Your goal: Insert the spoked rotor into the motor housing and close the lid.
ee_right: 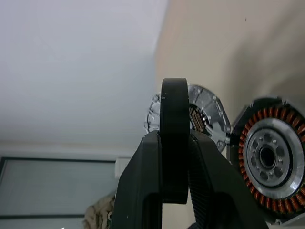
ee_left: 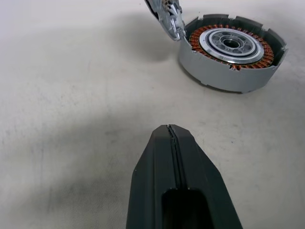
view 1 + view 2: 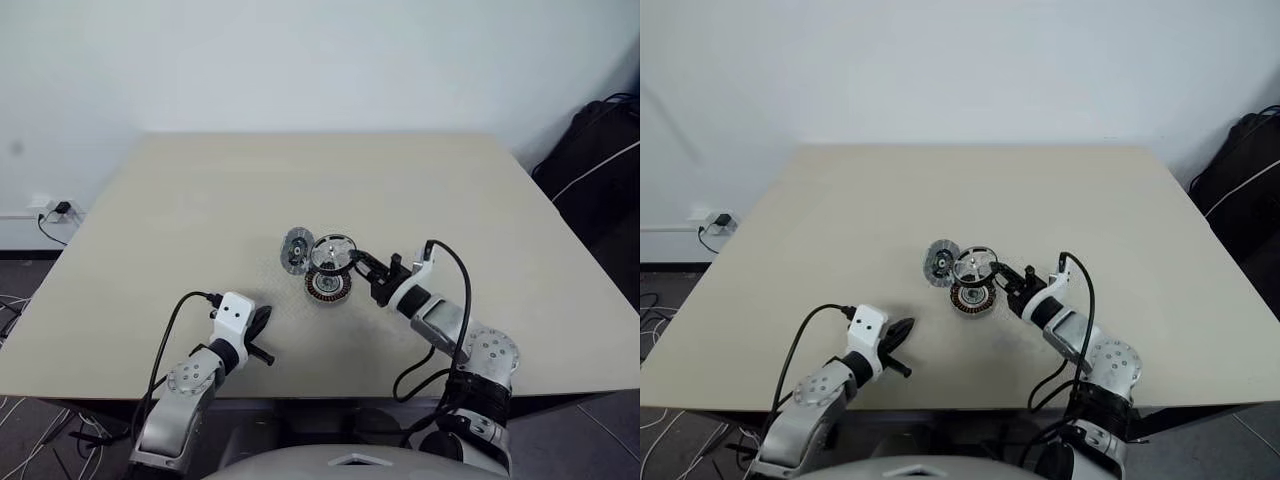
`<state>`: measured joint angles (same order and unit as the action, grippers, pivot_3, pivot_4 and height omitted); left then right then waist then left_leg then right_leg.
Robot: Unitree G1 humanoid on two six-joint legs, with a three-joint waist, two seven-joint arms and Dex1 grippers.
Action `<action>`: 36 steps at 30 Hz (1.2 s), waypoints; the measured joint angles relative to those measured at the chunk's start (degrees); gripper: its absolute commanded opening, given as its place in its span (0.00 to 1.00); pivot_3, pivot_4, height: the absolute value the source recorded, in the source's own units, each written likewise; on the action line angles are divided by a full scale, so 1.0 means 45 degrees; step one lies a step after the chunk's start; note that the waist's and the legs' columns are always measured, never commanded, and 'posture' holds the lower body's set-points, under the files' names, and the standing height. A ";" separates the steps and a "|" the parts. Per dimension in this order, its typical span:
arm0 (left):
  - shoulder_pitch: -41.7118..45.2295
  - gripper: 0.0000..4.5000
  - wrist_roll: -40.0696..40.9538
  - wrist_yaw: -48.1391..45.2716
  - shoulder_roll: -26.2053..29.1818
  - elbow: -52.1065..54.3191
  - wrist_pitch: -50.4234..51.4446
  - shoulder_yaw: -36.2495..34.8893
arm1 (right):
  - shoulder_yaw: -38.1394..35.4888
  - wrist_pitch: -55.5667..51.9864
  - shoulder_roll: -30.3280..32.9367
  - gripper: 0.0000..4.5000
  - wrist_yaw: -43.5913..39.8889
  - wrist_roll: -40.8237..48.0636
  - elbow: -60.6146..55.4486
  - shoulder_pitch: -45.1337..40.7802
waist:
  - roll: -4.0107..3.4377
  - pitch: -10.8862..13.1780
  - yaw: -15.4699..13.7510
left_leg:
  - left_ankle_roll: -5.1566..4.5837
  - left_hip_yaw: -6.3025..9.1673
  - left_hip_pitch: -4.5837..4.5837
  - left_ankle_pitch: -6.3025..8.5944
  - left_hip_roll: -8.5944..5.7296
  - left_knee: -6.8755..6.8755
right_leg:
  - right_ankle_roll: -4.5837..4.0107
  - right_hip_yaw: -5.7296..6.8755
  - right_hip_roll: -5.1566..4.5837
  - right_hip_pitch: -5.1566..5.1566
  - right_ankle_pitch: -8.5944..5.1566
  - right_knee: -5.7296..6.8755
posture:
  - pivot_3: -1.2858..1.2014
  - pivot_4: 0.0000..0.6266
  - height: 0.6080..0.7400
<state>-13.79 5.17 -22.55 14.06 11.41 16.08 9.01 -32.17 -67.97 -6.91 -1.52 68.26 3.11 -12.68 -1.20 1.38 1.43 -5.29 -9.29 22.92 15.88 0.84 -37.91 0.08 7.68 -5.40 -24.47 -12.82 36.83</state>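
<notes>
The spoked rotor (image 3: 333,252) hangs edge-on in the right gripper (image 3: 362,265), whose fingers are clamped on its rim, just above the motor housing (image 3: 328,285) on the counter (image 3: 180,220). The lid (image 3: 296,250) leans just beside them. The insertion step appears to be in hand; next the rotor likely needs levelling over the windings and lowering. The left gripper (image 3: 262,322) rests apart, fingers closed on nothing.

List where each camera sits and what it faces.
Head stereo pair: looks forward and down at the table; both arms show.
Left wrist: along the shut left gripper toward the motor housing.
Right wrist: along the right gripper, shut on the spoked rotor; motor housing beside it.
Shared: all show the motor housing.
</notes>
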 measured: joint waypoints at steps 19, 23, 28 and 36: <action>-0.0150 0.00 -0.0003 0.0026 0.0016 0.0146 0.0209 -0.0143 | 0.1870 0.1705 0.0388 0.09 -0.1156 -0.1051 0.1292 0.0855 | 0.0006 0.0006 -0.0021 | 0.0000 -0.0009 -0.0002 0.0000 -0.0004 -0.0005 | 0.0004 -0.0009 -0.0012 0.0003 -0.0010 -0.0004 | 0.52 0.00 1.00; -0.0128 0.00 -0.0003 0.0028 0.0001 0.0146 0.0209 -0.0142 | 0.1934 0.1790 0.0412 0.09 -0.1400 -0.1022 0.1291 0.0898 | 0.0007 0.0007 -0.0016 | 0.0013 -0.0009 0.0000 -0.0008 -0.0003 -0.0002 | -0.0002 -0.0009 -0.0011 0.0000 -0.0006 -0.0004 | 0.52 0.00 1.00; -0.0104 0.00 -0.0003 0.0029 -0.0016 0.0146 0.0209 -0.0142 | 0.2035 0.1955 0.0448 0.09 -0.1655 -0.0860 0.1291 0.1086 | 0.0006 0.0008 -0.0019 | 0.0012 -0.0009 0.0000 -0.0007 -0.0003 -0.0002 | -0.0002 -0.0008 -0.0011 0.0000 -0.0005 -0.0004 | 0.52 0.00 1.00; -0.0104 0.00 -0.0002 0.0029 -0.0036 0.0146 0.0208 -0.0142 | 0.2044 0.2466 0.0463 0.09 -0.1896 -0.0873 0.1675 0.1092 | 0.0007 0.0008 -0.0019 | 0.0011 -0.0009 0.0000 -0.0006 -0.0004 -0.0003 | 0.0000 -0.0009 -0.0011 0.0001 -0.0004 -0.0004 | 0.52 0.00 1.00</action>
<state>-14.25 5.16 -22.42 13.90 12.07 17.02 8.37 -22.97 -56.87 -4.82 -10.05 64.33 10.65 -7.76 -1.17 1.42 1.35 -5.24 -9.33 22.91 15.85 0.83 -37.92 0.08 7.64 -5.44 -24.46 -12.84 36.81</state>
